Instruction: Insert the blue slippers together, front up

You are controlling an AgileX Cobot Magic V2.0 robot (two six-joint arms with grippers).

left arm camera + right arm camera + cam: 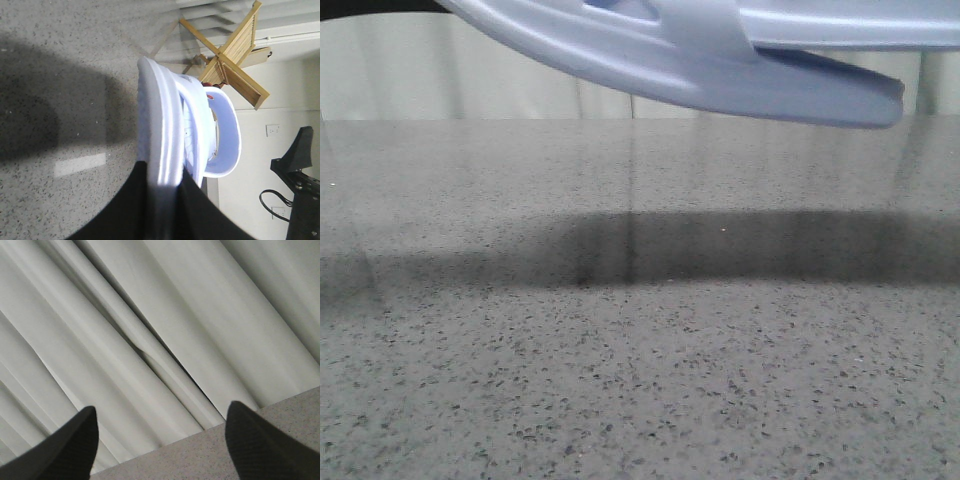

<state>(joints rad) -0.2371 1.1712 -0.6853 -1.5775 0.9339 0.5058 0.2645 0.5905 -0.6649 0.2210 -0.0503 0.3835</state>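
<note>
Gripping nested pale blue slippers [170, 135], left hand [162, 200]; right hand [160, 440] apart.

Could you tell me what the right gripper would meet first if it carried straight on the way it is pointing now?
Probably the pale curtain beyond the table's far edge. The open right gripper holds nothing, and nothing else shows between its fingers, though depth is unclear.

You've got matt, smooth moulded-foam blue slippers [165, 140] over a polished speckled stone-look table [640, 380], w/ a bare wood rack [227, 60], matt pleated cloth curtain [150, 340] & finely textured black fingers [260, 445].
</note>
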